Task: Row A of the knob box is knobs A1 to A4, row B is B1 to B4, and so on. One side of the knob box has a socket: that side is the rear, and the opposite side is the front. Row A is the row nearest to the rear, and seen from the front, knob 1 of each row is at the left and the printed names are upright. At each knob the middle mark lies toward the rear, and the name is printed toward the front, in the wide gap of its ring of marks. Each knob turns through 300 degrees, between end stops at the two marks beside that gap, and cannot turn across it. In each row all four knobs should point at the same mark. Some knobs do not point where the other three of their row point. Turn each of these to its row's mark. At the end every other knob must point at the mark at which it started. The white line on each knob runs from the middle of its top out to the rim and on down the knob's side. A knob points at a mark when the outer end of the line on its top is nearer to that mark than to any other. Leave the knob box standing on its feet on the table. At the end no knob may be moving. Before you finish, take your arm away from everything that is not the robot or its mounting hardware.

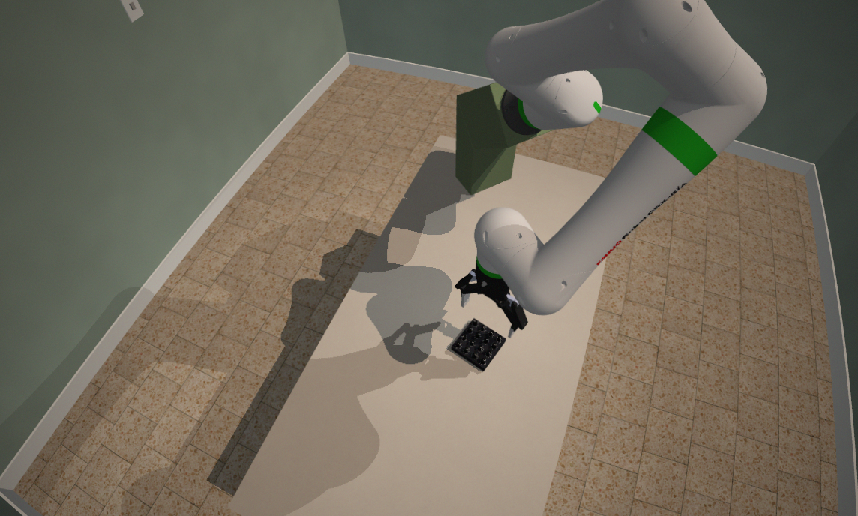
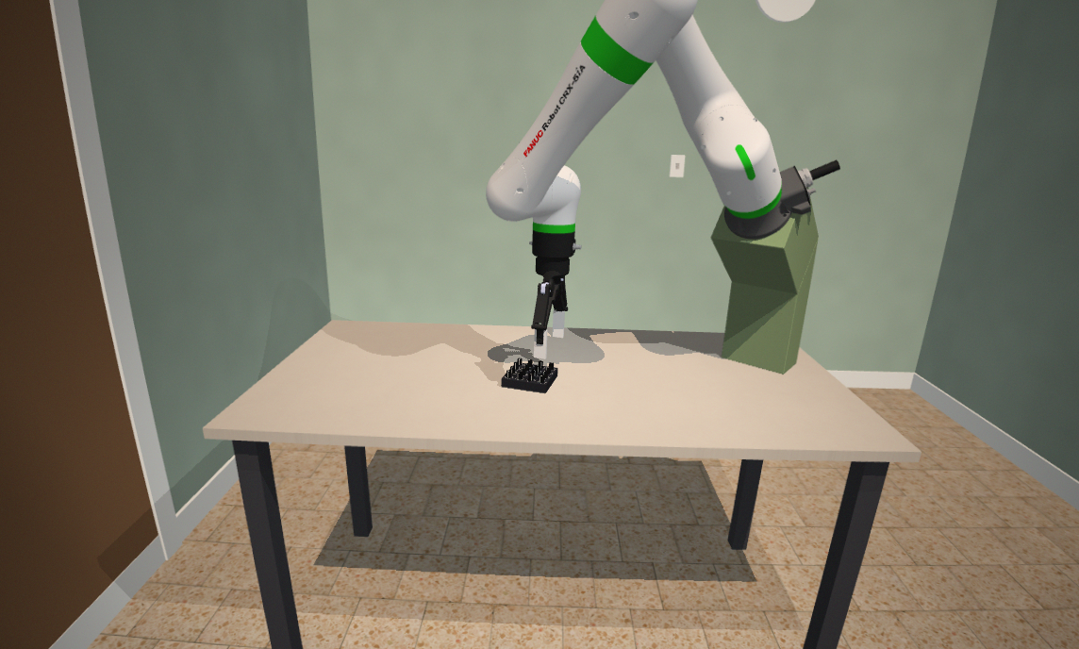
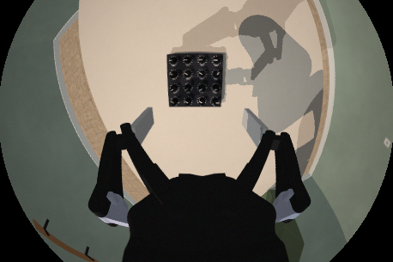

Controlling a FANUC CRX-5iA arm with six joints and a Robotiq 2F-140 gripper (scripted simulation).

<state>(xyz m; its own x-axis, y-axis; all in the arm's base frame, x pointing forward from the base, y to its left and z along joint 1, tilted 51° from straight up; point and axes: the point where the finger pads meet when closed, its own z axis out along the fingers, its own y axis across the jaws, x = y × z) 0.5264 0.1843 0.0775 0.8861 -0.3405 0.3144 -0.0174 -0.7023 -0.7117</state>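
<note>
The knob box [image 1: 478, 344] [image 2: 526, 376] [image 3: 196, 79] is a small black square with four rows of four black knobs. It stands on the beige table [image 1: 419, 436] [image 2: 648, 410] [image 3: 131, 3]. The white lines on the knobs are too small to read. My gripper [image 1: 488, 313] [image 2: 547, 334] [image 3: 198, 115] is wide open and empty. It hangs above the table just beside the box's far edge, fingers pointing down. In the wrist view the whole box shows ahead of the two fingertips.
The arm's green pedestal [image 1: 484, 144] [image 2: 765, 298] stands at the far end of the table. The table's edges drop to a tiled floor [image 1: 708, 320] [image 2: 527, 564].
</note>
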